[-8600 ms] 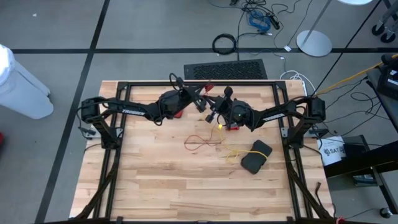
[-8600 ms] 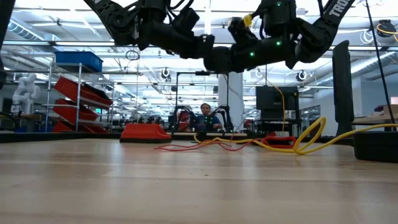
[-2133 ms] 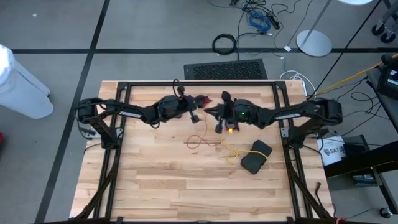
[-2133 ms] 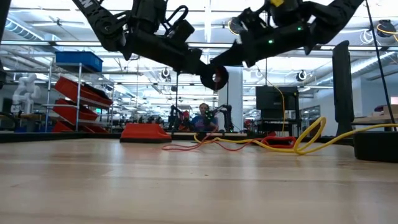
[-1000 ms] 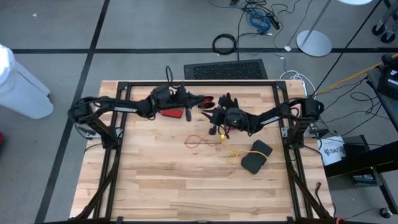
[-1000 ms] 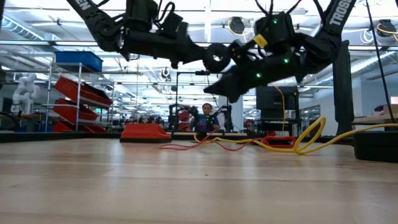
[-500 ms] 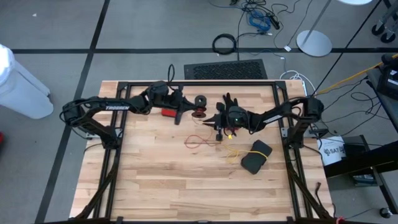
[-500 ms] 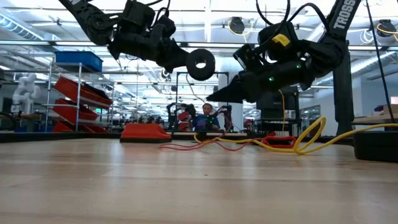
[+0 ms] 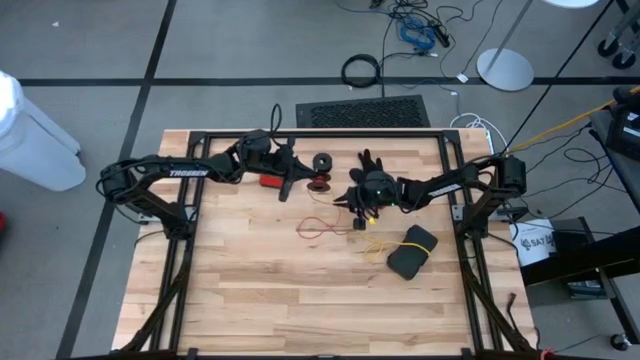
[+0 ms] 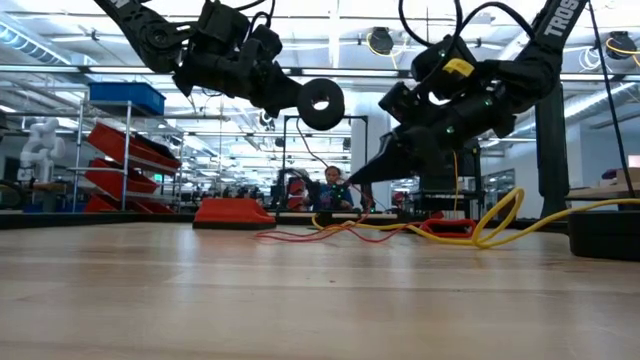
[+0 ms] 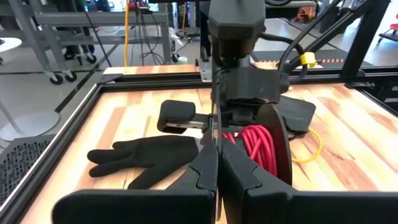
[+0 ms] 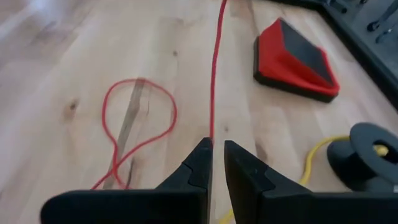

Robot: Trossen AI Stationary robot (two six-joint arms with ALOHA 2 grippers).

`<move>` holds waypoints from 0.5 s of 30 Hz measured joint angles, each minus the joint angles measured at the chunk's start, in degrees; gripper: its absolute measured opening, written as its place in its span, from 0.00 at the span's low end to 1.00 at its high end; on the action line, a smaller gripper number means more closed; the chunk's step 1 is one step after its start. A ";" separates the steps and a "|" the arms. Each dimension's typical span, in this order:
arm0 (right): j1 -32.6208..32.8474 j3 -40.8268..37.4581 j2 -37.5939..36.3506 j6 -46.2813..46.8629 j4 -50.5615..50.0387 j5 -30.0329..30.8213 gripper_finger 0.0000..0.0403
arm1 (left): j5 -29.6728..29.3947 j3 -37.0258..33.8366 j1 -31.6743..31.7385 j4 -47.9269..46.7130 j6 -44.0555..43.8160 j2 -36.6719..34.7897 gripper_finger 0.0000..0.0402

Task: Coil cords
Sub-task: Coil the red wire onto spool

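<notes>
Table [image 9: 250, 290] fills the centre of the high view. Left gripper [image 9: 300, 176], upper centre, is clenched on the rim of the black reel [image 10: 322, 103] wound with red cord [image 11: 258, 149]; its fingers hide part of the reel in the wrist view. Right gripper [image 12: 216, 163], just right of it, is at the red cord strand [image 12: 214, 74], jaws nearly closed. A loose loop [image 9: 318, 228] lies mid-table. Yellow cord [image 9: 375, 245] lies beside the dark pouch [image 9: 412, 251], its reel [image 12: 367, 152] cut off at the frame edge. A black glove [image 11: 146, 155] lies behind.
</notes>
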 joint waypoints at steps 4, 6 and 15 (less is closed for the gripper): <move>0.00 0.00 0.00 0.02 -1.71 0.03 0.07 | 0.27 0.00 0.00 -0.06 -0.01 0.00 0.01; 0.04 0.00 0.00 0.08 -1.66 0.01 0.07 | 0.28 0.00 0.00 -0.06 -0.03 0.00 0.01; 0.00 0.00 0.00 1.74 -1.65 0.05 0.07 | 0.27 0.00 -0.89 0.00 -0.26 0.00 0.01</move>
